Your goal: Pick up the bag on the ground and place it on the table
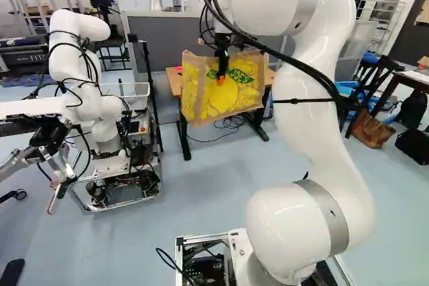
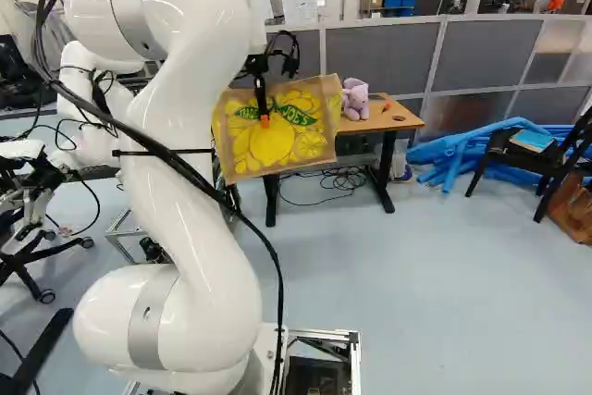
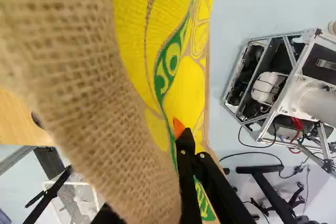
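And there's the bag, up off the floor and hanging in front of the table, its big yellow lemon print facing back toward the base! The white arm reaches out toward the table, and the black gripper has the bag: its jaws are clamped on the cloth side, one orange-tipped finger showing against the print, the other hidden by the burlap. Whether the cloth touches the table, I can't tell.

Up on the table, at the right of the right base view, sits a purple stuffed elephant, with a small orange thing and a dark round thing near it. Cables lie in loops on the floor below the table. To the right of the table, a heap of blue tubes, then a black chair with a blue book on its seat. Over to the left of the table stands another robot, and behind the table runs a grey partition.
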